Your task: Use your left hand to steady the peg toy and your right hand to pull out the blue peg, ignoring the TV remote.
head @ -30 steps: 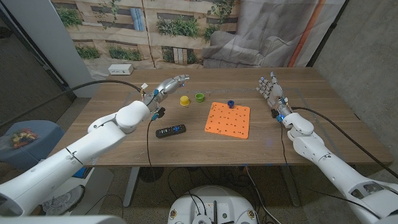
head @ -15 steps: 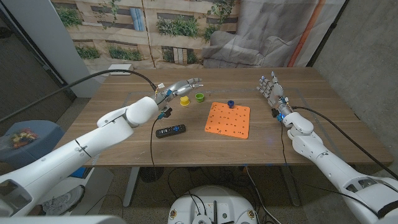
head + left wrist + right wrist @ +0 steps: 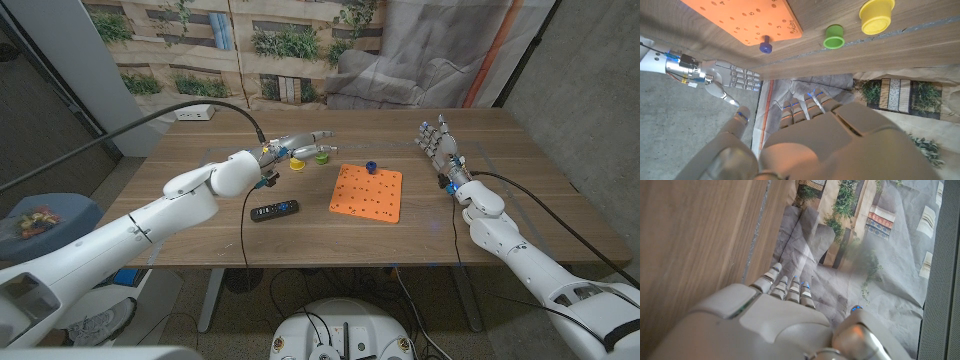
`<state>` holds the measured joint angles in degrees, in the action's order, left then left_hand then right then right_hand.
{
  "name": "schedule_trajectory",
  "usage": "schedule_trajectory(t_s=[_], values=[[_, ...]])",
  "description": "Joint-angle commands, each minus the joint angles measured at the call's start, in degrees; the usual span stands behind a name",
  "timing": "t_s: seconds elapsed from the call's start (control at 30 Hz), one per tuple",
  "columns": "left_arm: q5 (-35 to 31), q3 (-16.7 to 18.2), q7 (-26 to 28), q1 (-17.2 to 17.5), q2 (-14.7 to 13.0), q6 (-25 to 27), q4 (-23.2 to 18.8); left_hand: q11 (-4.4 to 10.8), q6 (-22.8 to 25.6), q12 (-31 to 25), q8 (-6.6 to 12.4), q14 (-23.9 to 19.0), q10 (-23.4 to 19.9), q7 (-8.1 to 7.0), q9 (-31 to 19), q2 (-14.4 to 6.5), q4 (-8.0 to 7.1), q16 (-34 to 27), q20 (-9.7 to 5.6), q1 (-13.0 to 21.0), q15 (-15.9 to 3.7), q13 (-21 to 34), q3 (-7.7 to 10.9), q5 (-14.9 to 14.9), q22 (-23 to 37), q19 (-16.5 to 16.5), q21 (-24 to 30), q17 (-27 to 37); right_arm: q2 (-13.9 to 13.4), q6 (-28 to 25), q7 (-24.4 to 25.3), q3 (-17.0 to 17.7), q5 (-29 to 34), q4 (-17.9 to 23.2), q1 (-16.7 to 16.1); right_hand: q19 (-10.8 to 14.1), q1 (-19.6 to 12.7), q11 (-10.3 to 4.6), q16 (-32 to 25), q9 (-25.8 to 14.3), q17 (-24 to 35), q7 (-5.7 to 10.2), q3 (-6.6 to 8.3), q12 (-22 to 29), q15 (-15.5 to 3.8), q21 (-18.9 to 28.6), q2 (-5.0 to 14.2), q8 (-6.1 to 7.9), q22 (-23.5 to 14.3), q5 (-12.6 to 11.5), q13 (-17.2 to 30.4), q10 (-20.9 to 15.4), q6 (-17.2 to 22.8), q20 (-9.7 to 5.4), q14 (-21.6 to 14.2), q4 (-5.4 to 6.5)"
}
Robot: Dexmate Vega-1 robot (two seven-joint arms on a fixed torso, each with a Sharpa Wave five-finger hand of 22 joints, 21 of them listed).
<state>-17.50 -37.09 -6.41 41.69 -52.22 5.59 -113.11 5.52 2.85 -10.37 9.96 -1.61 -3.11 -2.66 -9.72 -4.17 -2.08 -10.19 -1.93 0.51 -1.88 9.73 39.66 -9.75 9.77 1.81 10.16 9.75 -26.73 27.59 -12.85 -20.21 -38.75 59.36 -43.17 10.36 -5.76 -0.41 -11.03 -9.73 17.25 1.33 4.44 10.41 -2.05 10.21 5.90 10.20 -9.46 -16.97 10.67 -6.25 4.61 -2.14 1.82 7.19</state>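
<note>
At a wooden table (image 3: pixel 200 235), the robot's left hand (image 3: pixel 300 145) reaches in above the yellow cup (image 3: pixel 297 163) and green cup (image 3: pixel 321 155) near the far edge, fingers extended and apart, holding nothing. The orange peg toy (image 3: pixel 366 192) lies at the table's middle, the blue peg (image 3: pixel 370 167) standing at its far edge. To steady the board well, the left hand would likely need to come down on its near-left part, well away from the peg, leaving the right hand (image 3: pixel 436 142) free to reach it. That hand is held level over the table's right part, fingers pointing forward and spread, empty, apart from the board. The TV remote (image 3: pixel 274 210) lies just left of the board, towards the near edge.
</note>
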Motion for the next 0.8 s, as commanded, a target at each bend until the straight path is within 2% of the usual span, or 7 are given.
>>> schedule_trajectory(t_s=[0.03,0.33,0.53,0.8], values=[[-9.14,-3.12,-5.21,-2.99,2.42,-4.48,3.05,-0.05,-0.91,0.15,-0.19,0.59,0.79,-0.08,-0.18,-5.31,-1.04,0.16,-6.80,-0.74,-5.19,0.12,0.09,-0.31,0.10,-0.87,0.09,0.31,0.16,1.10,1.10,0.20,0.57,0.08,-0.38,-0.11,-0.16,-0.31,-0.27,-0.19,0.07,-0.22,0.10,0.56,-1.46,0.42,1.27,0.47,-0.14,-0.25,0.01,0.11,0.57,-1.61,0.30,0.21],[-12.27,-4.11,-7.16,-3.78,3.99,-7.75,5.43,-0.14,-1.49,0.14,-0.10,1.24,1.46,0.14,-0.19,-5.13,-2.76,0.13,-7.45,-1.13,-4.75,0.14,-0.52,-0.25,0.12,-2.29,-0.04,0.41,0.40,1.67,1.09,0.09,0.70,-0.13,-0.45,-0.02,-0.13,-0.26,-0.36,-0.19,-0.12,-0.26,0.23,0.61,-1.45,0.47,1.32,0.51,-0.13,-0.32,0.00,0.00,0.77,-1.62,0.20,0.20],[-14.80,-5.00,-7.18,-3.30,5.66,-6.88,6.34,-0.59,-3.72,0.30,-0.33,2.68,3.27,0.07,-0.14,-4.69,-5.06,0.21,-7.93,-1.30,-4.35,0.14,-1.57,-0.33,0.14,-4.36,-0.17,0.44,0.52,2.47,2.14,0.13,1.39,-0.16,-0.41,0.05,-0.18,-0.25,-0.43,-0.18,-0.27,-0.22,0.36,0.60,-1.17,0.50,1.38,0.46,-0.13,-0.38,-0.01,0.01,0.70,-1.56,0.10,0.16],[-15.09,-6.61,-6.14,-4.29,8.89,-9.60,10.55,-0.78,-4.42,0.18,-0.19,2.89,3.82,0.09,-0.08,-4.51,-5.70,0.20,-7.74,-0.92,-4.27,0.10,-1.87,-0.46,0.11,-6.69,-0.43,0.18,0.35,2.23,2.39,0.27,1.22,0.30,-0.61,0.09,-0.23,-0.13,-0.50,-0.19,-0.44,-0.30,0.54,0.68,-0.98,0.52,1.47,0.35,-0.13,-0.44,-0.01,-0.21,0.44,-1.43,0.01,0.13]])
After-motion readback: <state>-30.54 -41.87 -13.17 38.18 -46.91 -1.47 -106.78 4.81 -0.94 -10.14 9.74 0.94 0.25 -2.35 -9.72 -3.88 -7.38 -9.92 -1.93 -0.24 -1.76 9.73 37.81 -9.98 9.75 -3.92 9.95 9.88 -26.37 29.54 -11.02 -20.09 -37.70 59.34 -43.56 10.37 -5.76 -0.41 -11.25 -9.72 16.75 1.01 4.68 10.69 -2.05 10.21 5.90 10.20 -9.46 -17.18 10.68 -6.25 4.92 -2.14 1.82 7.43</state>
